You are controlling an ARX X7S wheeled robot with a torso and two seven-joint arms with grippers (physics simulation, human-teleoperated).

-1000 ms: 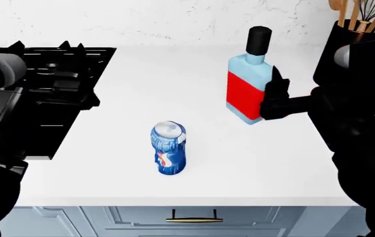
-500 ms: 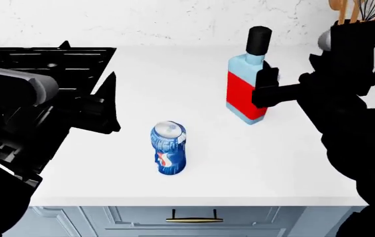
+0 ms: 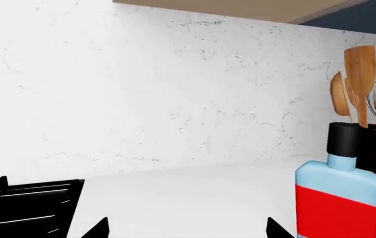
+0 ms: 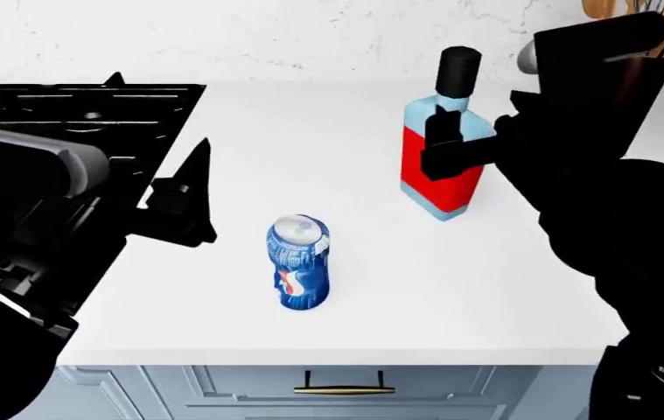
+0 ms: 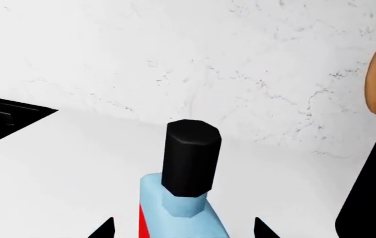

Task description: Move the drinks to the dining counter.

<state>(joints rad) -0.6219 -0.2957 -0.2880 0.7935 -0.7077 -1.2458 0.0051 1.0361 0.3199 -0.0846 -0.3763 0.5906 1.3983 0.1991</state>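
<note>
The small blue Pepsi can [image 4: 299, 262] stands upright near the white worktop's front edge. The light-blue bottle [image 4: 439, 153] with red label and black cap stands behind it to the right, and also shows in the left wrist view [image 3: 342, 201] and the right wrist view [image 5: 188, 168]. My right gripper [image 4: 457, 147] [image 5: 183, 229] is open, its fingertips on either side of the bottle's shoulder with gaps on both sides. To the left of the can, my left gripper [image 4: 185, 203] [image 3: 188, 230] is open and holds nothing. The dining counter is out of view.
A black gas hob [image 4: 75, 114] fills the worktop's left part. A black utensil holder [image 3: 373, 148] with wooden spoons and a whisk stands at the back right, against the white marbled wall. Below the worktop's front edge is a grey-blue drawer with a brass handle [image 4: 344, 388].
My left gripper has come forward from the left edge toward the can. My right gripper has moved up from the bottle's lower right to its shoulder. Can and bottle have not moved.
</note>
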